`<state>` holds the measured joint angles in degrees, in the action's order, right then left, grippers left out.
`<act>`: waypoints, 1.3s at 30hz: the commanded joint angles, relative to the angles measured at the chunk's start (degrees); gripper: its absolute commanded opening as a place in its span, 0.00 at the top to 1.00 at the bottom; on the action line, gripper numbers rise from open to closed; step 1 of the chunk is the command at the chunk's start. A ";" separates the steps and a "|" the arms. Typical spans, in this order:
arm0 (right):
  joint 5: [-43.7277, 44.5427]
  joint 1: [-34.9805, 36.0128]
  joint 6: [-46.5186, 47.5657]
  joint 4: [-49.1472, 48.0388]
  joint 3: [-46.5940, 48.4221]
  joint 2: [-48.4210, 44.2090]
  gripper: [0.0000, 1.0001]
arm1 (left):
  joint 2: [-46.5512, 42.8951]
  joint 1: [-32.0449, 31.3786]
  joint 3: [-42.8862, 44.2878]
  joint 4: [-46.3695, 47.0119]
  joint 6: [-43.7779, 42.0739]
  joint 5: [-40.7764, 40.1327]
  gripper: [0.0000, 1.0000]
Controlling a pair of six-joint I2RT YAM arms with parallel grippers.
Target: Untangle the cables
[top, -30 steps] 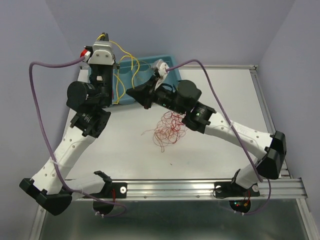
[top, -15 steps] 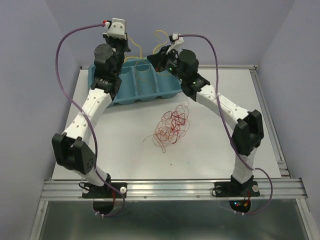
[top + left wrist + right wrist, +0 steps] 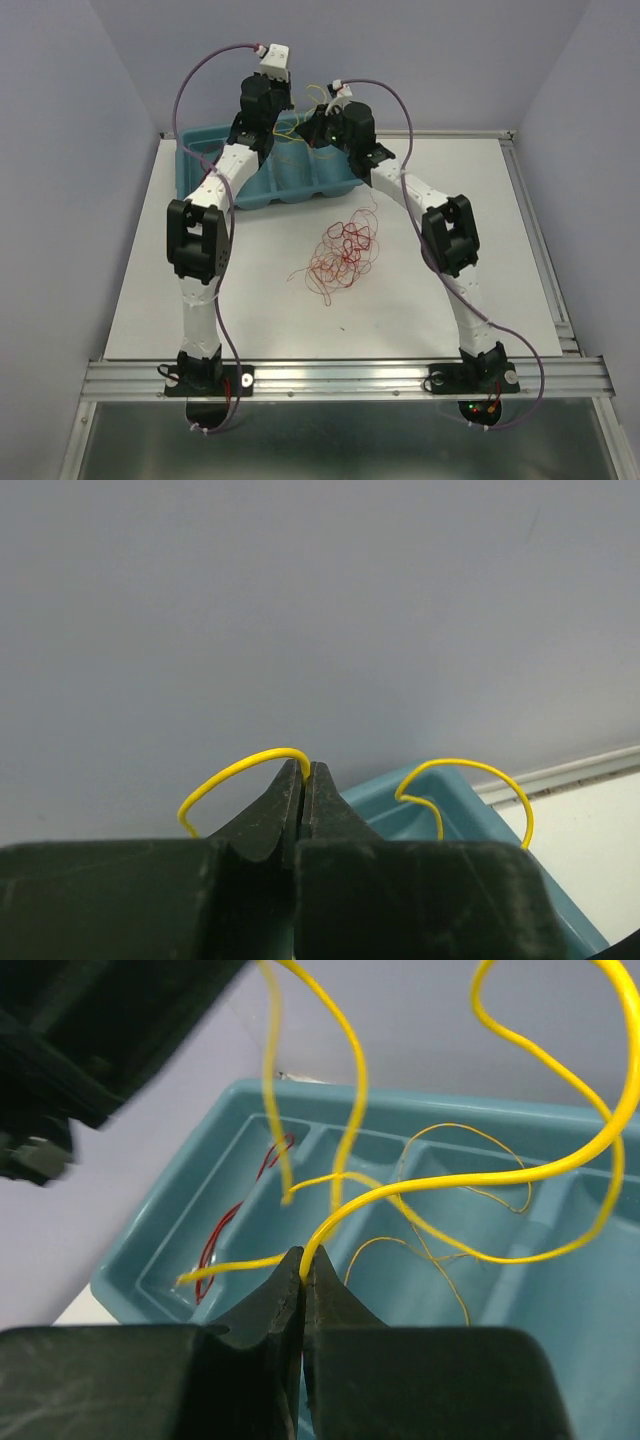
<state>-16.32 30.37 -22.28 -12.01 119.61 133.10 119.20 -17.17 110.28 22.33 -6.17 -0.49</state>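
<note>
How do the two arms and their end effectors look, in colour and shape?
Both arms, left arm and right arm, have white links and bulky black joints. A thick purple cord loops along each. The left end effector and right end effector have black fingers tapering to thin tips.

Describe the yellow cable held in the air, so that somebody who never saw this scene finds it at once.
Find the teal tray at the far edge of the table. Above it, the left gripper and the right gripper both have their jaws shut on a bright yellow cable. Unlike the red tangle nearer the arms, it loops through the air.
</note>
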 commanded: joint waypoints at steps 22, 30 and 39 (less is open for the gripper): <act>-7.25 0.04 -2.59 -19.72 -7.47 2.16 0.99 | 1.66 3.63 -9.52 1.65 23.49 17.28 1.00; -4.96 -0.40 -1.36 -21.21 -12.72 -2.48 0.99 | -0.46 3.02 -9.04 6.50 25.34 19.56 1.00; -1.79 -0.66 -0.83 -26.13 -21.61 -7.85 0.99 | -4.50 0.38 -7.27 6.50 18.12 13.93 1.00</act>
<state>-20.43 30.02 -23.77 -31.66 100.38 128.77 121.12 -15.49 100.75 24.23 15.09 14.72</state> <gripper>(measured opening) 0.033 0.047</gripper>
